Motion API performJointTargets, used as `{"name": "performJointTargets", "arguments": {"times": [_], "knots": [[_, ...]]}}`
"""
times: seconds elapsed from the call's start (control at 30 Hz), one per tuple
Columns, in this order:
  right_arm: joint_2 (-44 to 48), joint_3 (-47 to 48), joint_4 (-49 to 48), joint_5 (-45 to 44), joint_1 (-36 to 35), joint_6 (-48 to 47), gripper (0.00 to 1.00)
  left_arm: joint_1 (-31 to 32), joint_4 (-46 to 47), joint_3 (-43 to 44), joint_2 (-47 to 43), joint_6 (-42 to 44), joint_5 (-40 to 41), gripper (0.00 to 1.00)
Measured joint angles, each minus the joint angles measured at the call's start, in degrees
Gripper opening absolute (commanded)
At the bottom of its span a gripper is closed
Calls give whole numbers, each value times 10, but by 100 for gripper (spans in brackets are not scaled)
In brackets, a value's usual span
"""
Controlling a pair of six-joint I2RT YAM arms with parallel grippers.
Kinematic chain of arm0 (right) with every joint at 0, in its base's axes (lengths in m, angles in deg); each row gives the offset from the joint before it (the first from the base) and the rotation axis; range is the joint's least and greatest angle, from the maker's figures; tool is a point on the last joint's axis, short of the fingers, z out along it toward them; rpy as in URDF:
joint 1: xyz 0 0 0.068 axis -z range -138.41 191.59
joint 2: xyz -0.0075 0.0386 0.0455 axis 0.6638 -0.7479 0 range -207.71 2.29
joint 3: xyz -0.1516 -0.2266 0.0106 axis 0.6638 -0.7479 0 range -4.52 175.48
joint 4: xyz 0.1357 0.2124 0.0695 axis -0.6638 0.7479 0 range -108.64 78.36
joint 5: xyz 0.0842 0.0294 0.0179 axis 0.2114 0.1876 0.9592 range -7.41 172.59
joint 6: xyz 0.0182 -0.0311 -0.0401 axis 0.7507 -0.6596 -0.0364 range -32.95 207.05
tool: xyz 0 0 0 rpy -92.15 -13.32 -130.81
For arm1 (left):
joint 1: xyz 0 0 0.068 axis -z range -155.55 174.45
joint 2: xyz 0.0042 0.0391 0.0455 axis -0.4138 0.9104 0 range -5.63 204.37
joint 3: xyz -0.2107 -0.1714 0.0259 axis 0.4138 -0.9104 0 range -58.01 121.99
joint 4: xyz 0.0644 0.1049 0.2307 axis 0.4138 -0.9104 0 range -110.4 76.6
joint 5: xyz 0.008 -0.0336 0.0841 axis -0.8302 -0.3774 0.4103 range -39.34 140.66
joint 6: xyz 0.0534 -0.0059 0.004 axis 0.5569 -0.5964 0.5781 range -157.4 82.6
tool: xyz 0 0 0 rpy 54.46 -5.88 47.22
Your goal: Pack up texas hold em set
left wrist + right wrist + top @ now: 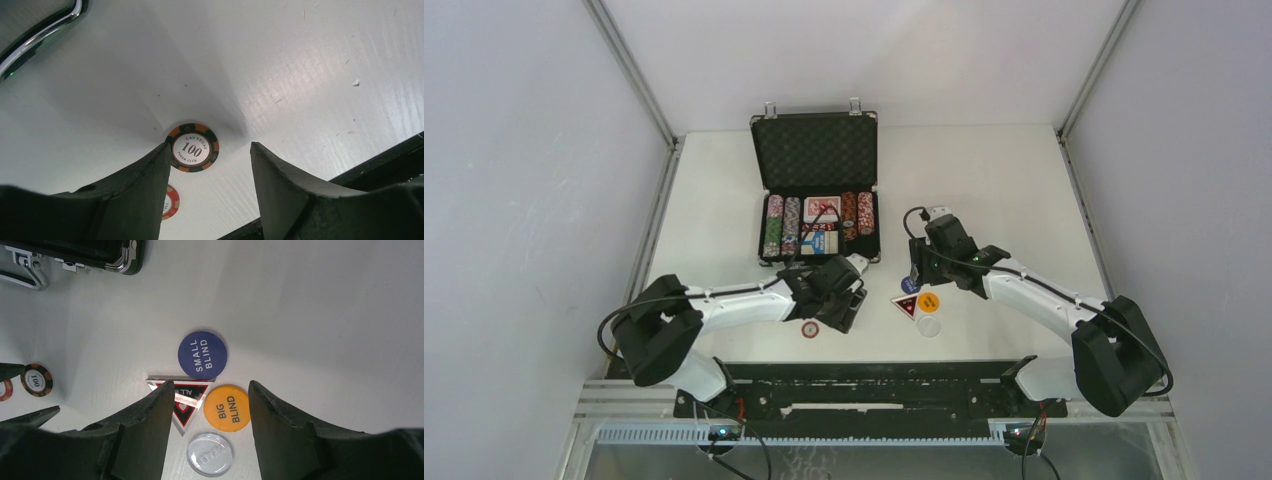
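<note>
Black, silver-edged case (814,190) open, rows of chips and cards inside. Just in front of the case, left gripper (210,150) spread around a loose striped chip (192,147), not pinching. Right of the case, right gripper (211,385) spread above buttons (202,355). Might skid away when squeezed: thin, flat, round chip on smooth table (300,75). Buttons glossy, round, one triangle.

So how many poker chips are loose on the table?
2: the black-and-orange round 100 chip under the left fingers, and a red-and-white round chip beside it; arms may hide more.
</note>
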Motion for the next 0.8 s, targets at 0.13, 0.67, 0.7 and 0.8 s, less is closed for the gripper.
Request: {"name": "performJointTargets", "arguments": {"times": [0.13, 0.67, 0.7, 0.8], "knots": [[0, 0, 0, 0, 0, 0, 64, 2, 0, 1, 1, 0, 2, 62], [-11, -1, -14, 1, 0, 0, 64, 2, -6, -1, -54, -4, 21, 71], [-12, -1, -15, 1, 0, 0, 64, 2, -6, -1, -55, -4, 22, 71], [-14, -1, -15, 1, 0, 0, 64, 1, -10, -1, -55, -4, 22, 71]]}}
